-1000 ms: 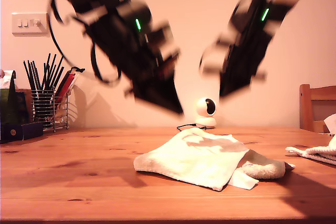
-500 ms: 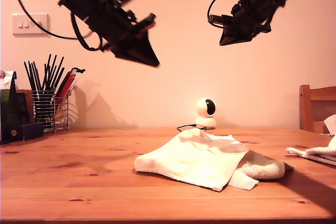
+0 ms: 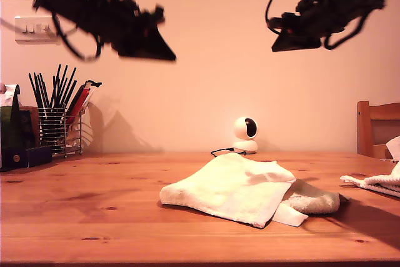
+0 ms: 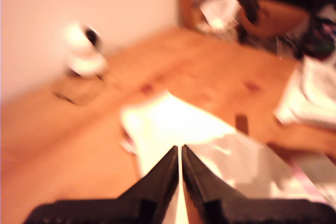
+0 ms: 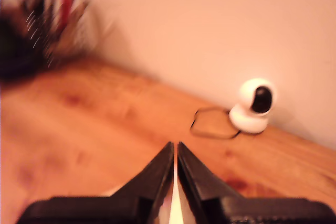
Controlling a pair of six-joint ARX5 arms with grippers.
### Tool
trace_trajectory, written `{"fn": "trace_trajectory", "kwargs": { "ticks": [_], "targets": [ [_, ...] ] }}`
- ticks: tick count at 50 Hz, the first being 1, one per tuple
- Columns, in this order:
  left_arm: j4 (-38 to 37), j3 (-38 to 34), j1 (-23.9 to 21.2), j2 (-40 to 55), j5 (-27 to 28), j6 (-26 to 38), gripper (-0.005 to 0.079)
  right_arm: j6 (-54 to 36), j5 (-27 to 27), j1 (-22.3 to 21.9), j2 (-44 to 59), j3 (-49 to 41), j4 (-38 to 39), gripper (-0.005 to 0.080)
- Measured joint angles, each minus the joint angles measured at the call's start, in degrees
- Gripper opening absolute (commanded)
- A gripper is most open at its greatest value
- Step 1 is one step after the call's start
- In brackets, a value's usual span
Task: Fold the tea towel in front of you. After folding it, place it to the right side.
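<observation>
The cream tea towel [image 3: 231,189] lies loosely folded and rumpled on the wooden table [image 3: 94,223], right of centre in the exterior view; it also shows blurred in the first wrist view [image 4: 173,124]. My first gripper [image 3: 164,53] [image 4: 180,153] hangs high at the exterior view's upper left, shut and holding nothing. My second gripper [image 3: 279,44] [image 5: 174,150] hangs high at the exterior view's upper right, also shut on nothing. Both are far above the towel and apart from it.
A small white camera [image 3: 245,134] with a black cable stands by the back wall. A wire holder of utensils [image 3: 56,123] stands at the exterior view's left. Other pale cloths [image 3: 378,183] and a wooden chair [image 3: 377,126] are at its right edge.
Both arms have lifted from just above the towel and swung outward and up towards the exterior view's top corners. The towel has not moved.
</observation>
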Motion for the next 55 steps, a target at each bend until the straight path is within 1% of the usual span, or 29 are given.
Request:
{"fn": "trace_trajectory", "kwargs": {
  "ticks": [4, 8, 13, 17, 19, 20, 22, 24, 26, 28, 29, 30, 33, 36, 42, 55],
  "targets": [
    [-0.2, -3.3, -3.4, -0.4, -1.9, -0.2, -0.0019, -2.3, 0.1, 0.0, -3.4, -5.6, 0.0, -0.0011],
    [-2.2, -4.2, -7.2, -0.5, -3.9, -0.2, -0.0019, -3.7, 2.2, 0.0, -6.2, -9.3, -0.9, -0.0011],
    [-3.9, -4.2, -12.0, -0.7, -7.8, -0.2, -0.0019, -4.1, 3.4, 0.0, -8.5, -10.3, -4.3, -0.0011],
    [-5.9, -4.2, -15.4, -0.9, -11.6, -0.2, -0.0017, -5.1, 4.0, 0.0, -9.5, -10.3, -4.8, -0.0011],
    [-6.8, -4.2, -16.7, -0.9, -13.0, -0.2, 0.0006, -5.3, 4.2, 0.0, -9.7, -10.3, -4.5, -0.0011],
    [-7.3, -4.2, -17.4, -0.9, -13.5, -0.2, 0.0034, -5.4, 4.3, 0.1, -9.8, -10.3, -4.5, -0.0011],
    [-8.3, -4.2, -18.6, -0.9, -14.0, -0.9, 0.0135, -5.5, 4.3, 0.2, -9.8, -10.3, -4.2, -0.0011],
    [-8.9, -4.2, -19.6, -0.9, -14.3, -1.8, 0.0294, -5.5, 4.4, 0.4, -9.8, -10.3, -4.1, -0.0011],
    [-9.4, -4.2, -20.3, -0.9, -14.4, -2.8, 0.0427, -5.5, 4.4, 0.4, -9.8, -10.3, -3.9, -0.0011],
    [-9.7, -4.2, -20.8, -0.9, -15.5, -4.0, 0.0512, -5.5, 4.4, 0.4, -9.8, -10.3, -3.4, -0.0011],
    [-9.9, -4.2, -20.9, -0.9, -16.3, -4.0, 0.053, -5.5, 4.4, 0.4, -9.8, -10.3, -3.1, -0.0011],
    [-10.0, -4.2, -21.1, -0.8, -17.2, -5.7, 0.0536, -5.4, 4.4, 0.4, -9.8, -10.3, -2.9, -0.0011],
    [-10.1, -4.2, -21.6, -0.7, -20.1, -7.3, 0.0536, -5.5, 4.4, 0.4, -9.8, -10.3, -2.5, -0.0011],
    [-10.2, -4.2, -22.1, -0.4, -21.9, -8.6, 0.0536, -5.5, 4.4, 0.4, -9.8, -10.3, -2.4, -0.0011],
    [-9.9, -4.2, -22.9, 1.4, -22.8, -9.9, 0.0536, -5.4, 4.4, 0.4, -9.8, -10.3, -2.3, -0.0011],
    [-9.6, -4.1, -26.4, 7.2, -23.9, -11.3, 0.0536, -5.4, 4.4, 0.4, -9.8, -10.3, -2.2, -0.0011]
  ]
}}
